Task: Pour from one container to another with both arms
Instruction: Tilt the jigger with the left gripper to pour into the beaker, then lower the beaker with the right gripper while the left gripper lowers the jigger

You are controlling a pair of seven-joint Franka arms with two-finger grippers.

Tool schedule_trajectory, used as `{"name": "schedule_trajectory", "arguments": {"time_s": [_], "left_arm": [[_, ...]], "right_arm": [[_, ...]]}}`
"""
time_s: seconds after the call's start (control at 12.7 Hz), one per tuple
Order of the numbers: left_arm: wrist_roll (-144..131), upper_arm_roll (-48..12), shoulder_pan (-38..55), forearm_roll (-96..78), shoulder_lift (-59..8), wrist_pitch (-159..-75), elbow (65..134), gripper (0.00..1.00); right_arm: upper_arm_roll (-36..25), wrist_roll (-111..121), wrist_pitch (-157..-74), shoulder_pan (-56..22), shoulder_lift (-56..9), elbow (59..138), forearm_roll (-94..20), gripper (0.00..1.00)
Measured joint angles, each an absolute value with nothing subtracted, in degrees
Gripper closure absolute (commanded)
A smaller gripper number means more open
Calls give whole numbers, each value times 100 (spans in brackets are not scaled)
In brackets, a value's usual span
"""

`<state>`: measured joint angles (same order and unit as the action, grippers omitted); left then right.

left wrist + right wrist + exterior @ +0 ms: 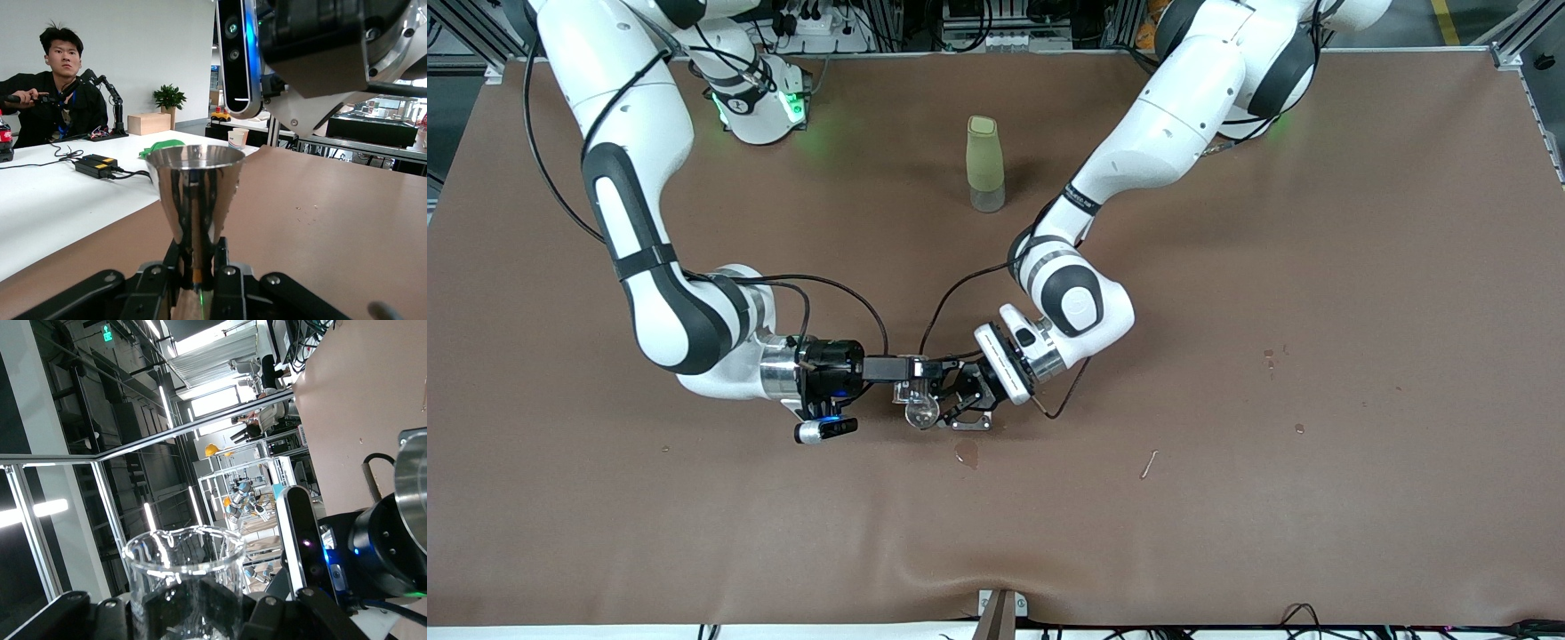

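Note:
A shiny steel cone-shaped cup (195, 187) stands upright in my left gripper (197, 261), which is shut on its narrow foot. From the front, the cup's round mouth (921, 412) shows well above the brown table (1227, 498), held by the left gripper (943, 411). My right gripper (910, 380) is shut on a clear glass beaker (907, 391), tipped on its side right beside the cup's mouth. In the right wrist view the beaker (183, 573) with its spout sits between the dark fingers (160, 607). I see only droplets inside it.
An olive-green bottle (985, 164) with a clear base stands farther from the front camera, near the table's middle. A wet spot (966, 453) lies just nearer than the grippers. A thin scrap (1149, 464) and small stains (1269, 357) lie toward the left arm's end.

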<state>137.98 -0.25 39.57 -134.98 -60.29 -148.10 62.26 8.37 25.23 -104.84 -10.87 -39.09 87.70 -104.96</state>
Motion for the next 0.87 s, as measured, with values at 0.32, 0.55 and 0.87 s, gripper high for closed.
{"name": "schedule_trajectory", "arguments": {"time_s": [0.32,0.55,0.87], "left_arm": [[13798,-12,3945,-13506,-6029,-14810,6205,100],[13798,14,3928,-13506,-6027,-14810,6199,100],[13798,69,3608,-13506,-5938,-14813,6206,100]], "right_arm": [[810,2255,-10484,-1086,-3909,8766,-10726,100],[817,2360,-10475,-1088,-3908,8752,-10747,100],[809,2877,-10479,-1088,-3908,8747,-10639,100]]}}
